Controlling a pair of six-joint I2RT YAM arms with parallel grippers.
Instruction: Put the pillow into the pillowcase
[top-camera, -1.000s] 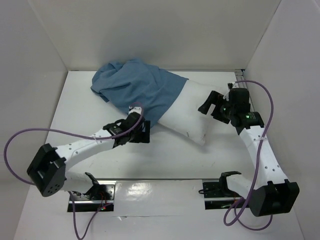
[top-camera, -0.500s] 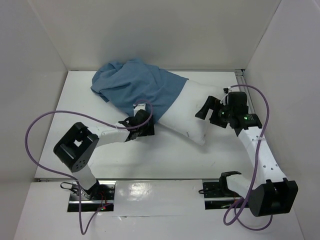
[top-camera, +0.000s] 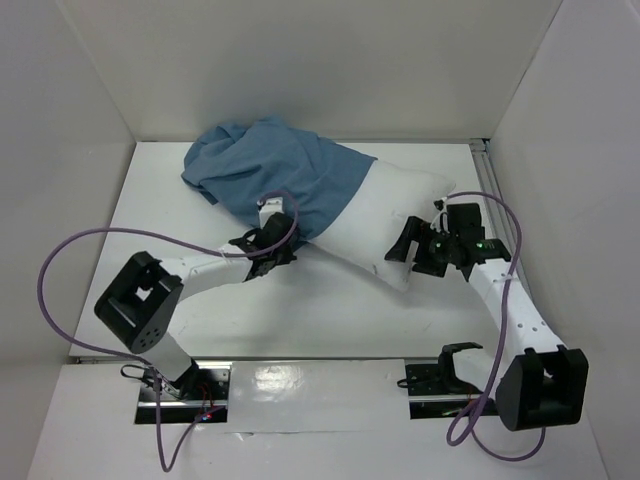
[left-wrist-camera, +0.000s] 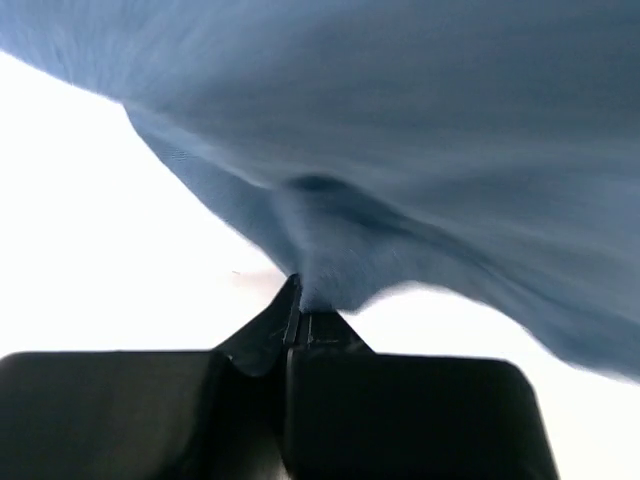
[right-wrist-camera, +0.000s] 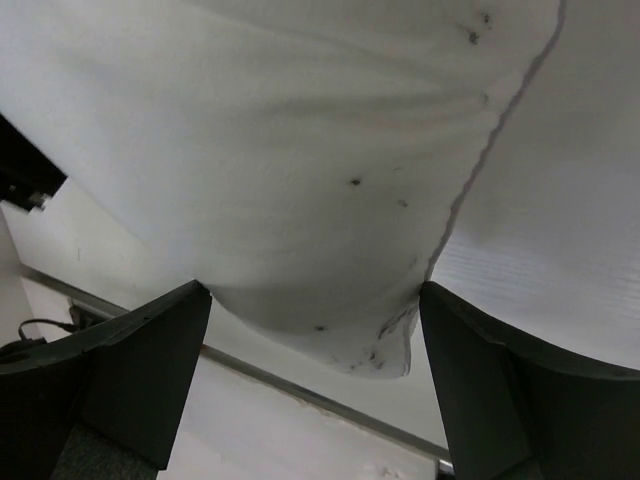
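Note:
The blue pillowcase (top-camera: 270, 175) lies crumpled at the back left, pulled over the far end of the white pillow (top-camera: 390, 215). The pillow's bare half sticks out to the right. My left gripper (top-camera: 272, 250) sits at the pillowcase's near edge. In the left wrist view the left gripper (left-wrist-camera: 298, 308) is shut, with a fold of pillowcase (left-wrist-camera: 400, 150) pinched between its tips. My right gripper (top-camera: 408, 244) is at the pillow's right end. In the right wrist view its fingers (right-wrist-camera: 150, 370) stand wide apart, and the pillow's rounded end (right-wrist-camera: 320, 200) bulges between them, touching both tips.
White walls close in the table on the left, back and right. A metal rail (top-camera: 487, 170) runs along the right wall. Purple cables (top-camera: 55, 275) loop beside each arm. The arm mounts (top-camera: 185, 385) sit on the near edge.
My left gripper pushed forward to the pillowcase's near edge and shut on the cloth. My right gripper slid left and nearer onto the pillow's end, its fingers narrowing a little.

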